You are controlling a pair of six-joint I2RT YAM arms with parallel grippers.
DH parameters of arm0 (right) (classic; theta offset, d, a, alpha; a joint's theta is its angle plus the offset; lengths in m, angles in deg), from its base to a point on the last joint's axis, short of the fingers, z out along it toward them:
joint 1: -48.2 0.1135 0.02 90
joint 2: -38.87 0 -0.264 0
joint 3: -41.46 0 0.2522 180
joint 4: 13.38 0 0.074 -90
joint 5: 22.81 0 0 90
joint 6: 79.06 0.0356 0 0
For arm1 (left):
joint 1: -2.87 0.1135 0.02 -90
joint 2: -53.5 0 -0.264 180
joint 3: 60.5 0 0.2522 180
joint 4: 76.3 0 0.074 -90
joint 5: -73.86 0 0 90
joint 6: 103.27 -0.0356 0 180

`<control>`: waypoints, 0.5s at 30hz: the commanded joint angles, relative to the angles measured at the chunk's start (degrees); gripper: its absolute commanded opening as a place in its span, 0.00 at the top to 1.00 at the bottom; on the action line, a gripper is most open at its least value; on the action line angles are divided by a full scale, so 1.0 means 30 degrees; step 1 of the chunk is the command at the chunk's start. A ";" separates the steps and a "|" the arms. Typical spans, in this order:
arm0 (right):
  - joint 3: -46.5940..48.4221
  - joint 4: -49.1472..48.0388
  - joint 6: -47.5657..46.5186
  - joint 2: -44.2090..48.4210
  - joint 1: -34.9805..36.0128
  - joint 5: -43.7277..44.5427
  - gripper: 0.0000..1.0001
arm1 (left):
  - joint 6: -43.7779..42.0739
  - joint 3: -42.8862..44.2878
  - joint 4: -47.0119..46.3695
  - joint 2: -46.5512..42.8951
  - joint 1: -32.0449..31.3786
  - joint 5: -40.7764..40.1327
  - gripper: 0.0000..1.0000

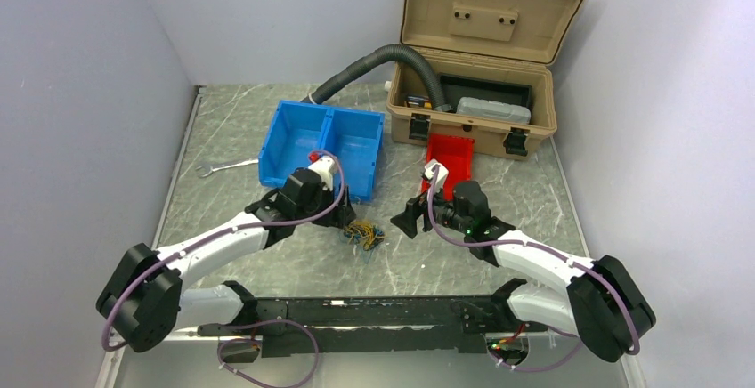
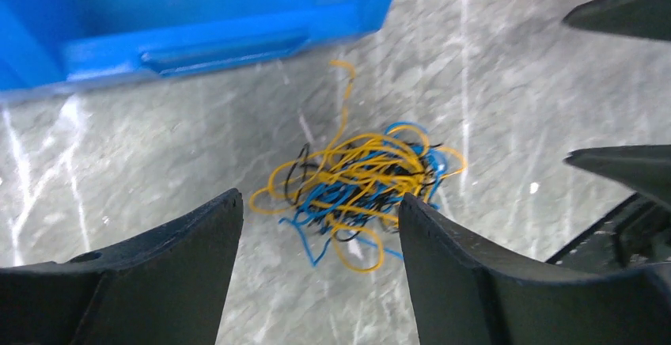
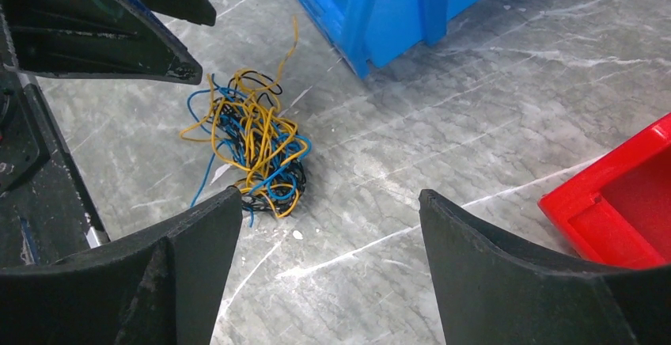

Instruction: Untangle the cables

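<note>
The cables (image 1: 363, 233) lie as one small tangled ball of thin yellow, blue and black wires on the marble table, in front of the blue bin. In the left wrist view the cables (image 2: 360, 183) sit just beyond my open left gripper (image 2: 320, 206), whose fingers touch nothing. My left gripper (image 1: 343, 219) is just left of the tangle. In the right wrist view the cables (image 3: 252, 143) lie ahead and left of my open, empty right gripper (image 3: 331, 202). My right gripper (image 1: 408, 219) is just right of the tangle.
A blue two-compartment bin (image 1: 323, 146) stands behind the tangle. A red bin (image 1: 450, 158) sits in front of an open tan toolbox (image 1: 476, 68). A grey corrugated hose (image 1: 374, 66) runs into the toolbox. A wrench (image 1: 224, 167) lies at the left.
</note>
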 commanded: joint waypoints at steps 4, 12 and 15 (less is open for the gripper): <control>0.0341 -0.0499 -0.0175 -0.0350 0.0086 -0.0084 0.15 | -0.3700 0.1670 0.3076 0.1821 -0.0120 0.0792 0.28; 0.0483 -0.0335 -0.0216 -0.0617 0.0132 -0.0313 0.15 | -0.3610 0.2834 0.2406 0.4692 -0.1285 0.1517 0.39; 0.0559 -0.0305 -0.0215 -0.0716 0.0106 -0.0323 0.15 | -0.3072 0.2706 0.1387 0.5025 -0.1799 0.2092 0.51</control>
